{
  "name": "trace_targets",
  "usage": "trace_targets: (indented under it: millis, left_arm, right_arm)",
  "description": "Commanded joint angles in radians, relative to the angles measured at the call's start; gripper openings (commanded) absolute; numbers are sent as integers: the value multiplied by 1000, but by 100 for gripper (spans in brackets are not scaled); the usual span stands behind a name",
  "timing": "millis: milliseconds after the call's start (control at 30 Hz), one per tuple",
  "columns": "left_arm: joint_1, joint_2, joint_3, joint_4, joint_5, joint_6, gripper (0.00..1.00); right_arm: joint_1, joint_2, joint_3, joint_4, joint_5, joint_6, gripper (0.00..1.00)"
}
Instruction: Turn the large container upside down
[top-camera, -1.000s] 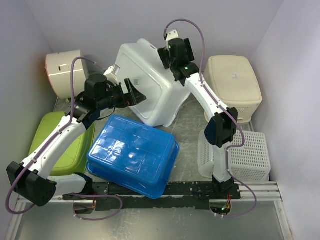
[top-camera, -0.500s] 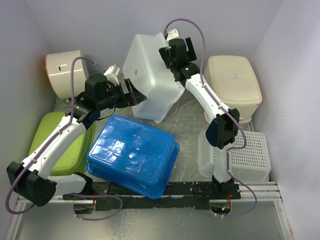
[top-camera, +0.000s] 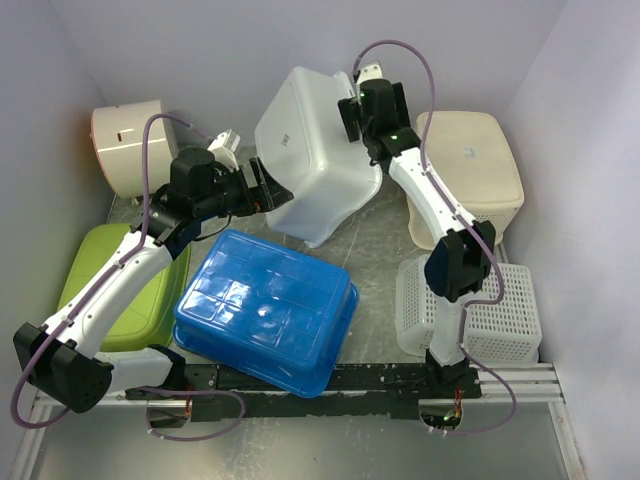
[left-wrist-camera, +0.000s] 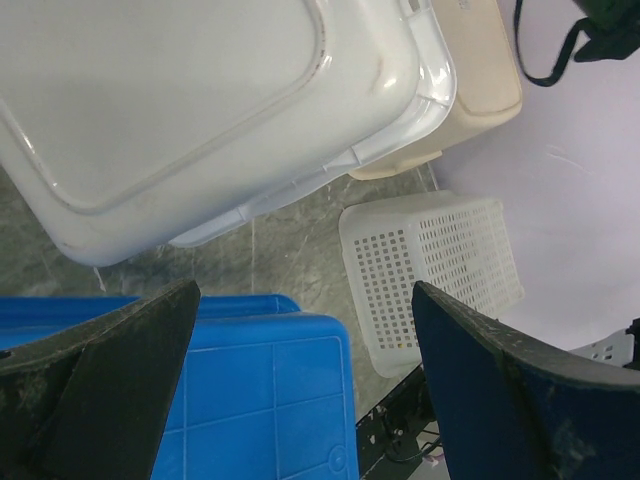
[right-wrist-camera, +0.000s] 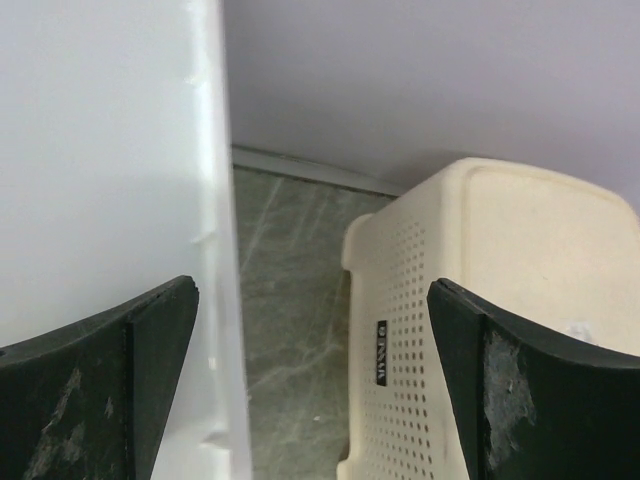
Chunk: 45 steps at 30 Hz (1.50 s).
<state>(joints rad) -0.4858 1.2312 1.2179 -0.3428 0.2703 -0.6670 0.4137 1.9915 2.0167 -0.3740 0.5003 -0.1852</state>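
The large white container (top-camera: 315, 150) stands tilted at the back middle of the table. Its flat base (left-wrist-camera: 180, 110) faces up and to the left, and its rim (right-wrist-camera: 215, 200) lies toward the cream basket. My left gripper (top-camera: 268, 190) hangs open just left of the container, above the blue bin, with nothing between its fingers (left-wrist-camera: 303, 300). At the container's upper right edge my right gripper (top-camera: 368, 125) is open too. It looks down into the gap between the rim and the cream basket (right-wrist-camera: 311, 290) and holds nothing.
An upturned blue bin (top-camera: 265, 310) lies in front of the container. A cream perforated basket (top-camera: 468, 165) stands at the right, with a white mesh basket (top-camera: 490, 310) in front of it. A green container (top-camera: 110, 290) and a round cream tub (top-camera: 130, 140) are on the left.
The white container has tipped up and over toward the back right. The right gripper moved right with its edge. The left gripper stayed in place.
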Motion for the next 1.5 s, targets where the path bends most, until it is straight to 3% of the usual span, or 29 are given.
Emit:
trace_targets:
  millis: [0,167,467,800,1100,1467]
  left_arm:
    - [-10,-6,17,21,-15,17,99]
    - [-10,-8,20,21,-18,18,99]
    - [-10,-10,5,31,-22,9,99]
    - [-10,75,47,36,-54,-8,99]
    - [-13,246,80,124,-17,7,99]
    - [-13,480,206,184,37,24,99]
  right_arm:
    - [-58,-97,1,-73,-307,143,100]
    - [-113,-147,-9,-85,-592,240,100]
    - [-117,-177,-21,-117,-675,299,100]
    - [-142,-189,-127,-134,-653,355,100]
    - [-239,-125,-175,-173,-589,428,100]
    - [-248,61,-21,-291,-390,457,100]
